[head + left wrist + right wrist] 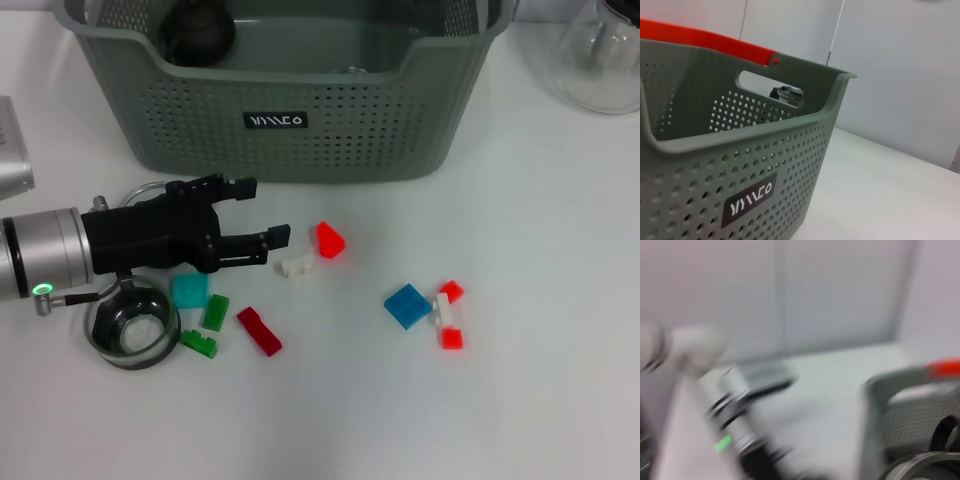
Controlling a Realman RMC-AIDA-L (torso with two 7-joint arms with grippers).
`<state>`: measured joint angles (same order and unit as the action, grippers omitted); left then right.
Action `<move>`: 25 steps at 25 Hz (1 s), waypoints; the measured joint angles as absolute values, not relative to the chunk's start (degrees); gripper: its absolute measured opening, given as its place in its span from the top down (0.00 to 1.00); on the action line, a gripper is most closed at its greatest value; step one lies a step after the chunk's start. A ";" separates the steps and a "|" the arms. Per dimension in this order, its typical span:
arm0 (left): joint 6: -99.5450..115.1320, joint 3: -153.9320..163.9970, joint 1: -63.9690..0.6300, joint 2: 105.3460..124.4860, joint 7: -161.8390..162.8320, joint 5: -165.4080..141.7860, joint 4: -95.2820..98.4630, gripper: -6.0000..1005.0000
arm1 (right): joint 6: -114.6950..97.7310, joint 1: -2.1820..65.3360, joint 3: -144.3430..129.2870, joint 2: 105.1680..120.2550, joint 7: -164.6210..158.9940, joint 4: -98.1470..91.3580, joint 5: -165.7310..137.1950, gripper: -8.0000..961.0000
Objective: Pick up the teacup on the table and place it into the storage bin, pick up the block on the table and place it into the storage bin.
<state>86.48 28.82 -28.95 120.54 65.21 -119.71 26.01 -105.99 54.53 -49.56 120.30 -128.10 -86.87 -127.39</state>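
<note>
Left gripper (262,212) level, jaws parted, above teacup (132,322), facing blocks (296,266).

Table (560,400): white and smooth, running across the whole head view.
Glass vessel (600,55): clear and rounded, at the far right corner of the table, well apart from the storage bin (300,150); its top is cut off by the edge of the view.
Pale grey object (12,150): at the far left edge, only a corner showing; can't tell what it is.
Dark round object (198,30): lies inside the bin, at its left end.
Orange-red strip (705,40): runs just above the bin's far wall in the left wrist view.
Wall (900,75): plain pale panels behind the table.
</note>
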 joint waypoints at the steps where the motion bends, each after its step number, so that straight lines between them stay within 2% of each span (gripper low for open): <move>1: 86.48 28.83 -29.06 120.58 65.21 -119.71 26.03 0.14 | -102.99 55.36 -49.81 120.37 -128.42 -86.62 -128.99 0.91; 7: 86.48 28.83 -29.26 120.74 65.21 -119.70 26.20 0.14 | -83.48 58.59 -54.72 120.31 -129.32 -77.29 -139.02 0.90; 17: 85.92 28.83 -29.54 120.86 65.21 -119.61 26.20 0.14 | -55.63 66.45 -60.81 118.28 -126.44 -45.40 -149.68 0.88; 25: 85.69 28.74 -29.53 120.94 65.21 -119.61 26.13 0.14 | -45.25 68.03 -66.56 119.43 -125.66 -37.27 -151.52 0.87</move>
<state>85.69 28.74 -29.53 120.94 65.21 -119.61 26.13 -45.25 68.03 -66.56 119.43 -125.66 -37.27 -151.52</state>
